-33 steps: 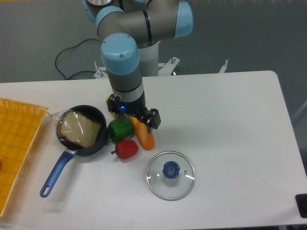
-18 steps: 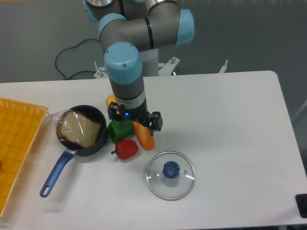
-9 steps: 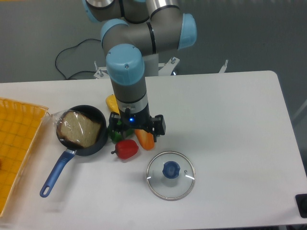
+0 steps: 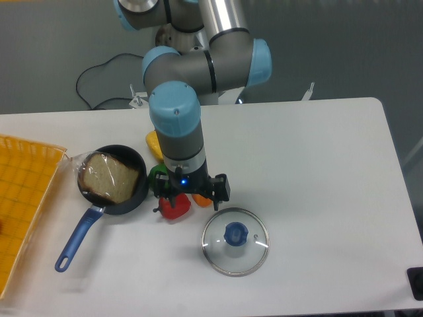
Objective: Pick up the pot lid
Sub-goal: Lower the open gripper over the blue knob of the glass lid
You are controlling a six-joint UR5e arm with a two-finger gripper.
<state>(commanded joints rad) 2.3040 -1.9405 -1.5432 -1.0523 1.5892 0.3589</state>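
- The hand [image 4: 194,201] is pointing down above the vegetables, its two dark fingers standing apart.
- The step in hand is apparently the approach: the lid [image 4: 228,260] is lying flat on the tabletop [image 4: 324,231], just beside the hand toward the lower right of the view, and awaiting a grasp.
- The next move is calling for centring over the knob [image 4: 236,234], lowering with the fingers straddling it, then closing. Off-centre closing is risking a slip on its rounded sides.
- The lid is showing clear, round glass inside a thin, shiny rim; the knob is appearing smooth, blue and squat.
- Near the hand, a red pepper [image 4: 175,207], an orange carrot [image 4: 201,200] and a green pepper [image 4: 158,172] are lying partly hidden.
- Farther left, a black, round pan [image 4: 135,200] with a slim blue handle [image 4: 79,238] is holding a brown loaf [image 4: 109,178] in crinkled, transparent wrap.
- At the far left, an orange basket [image 4: 28,198] is displaying a ribbed wall.
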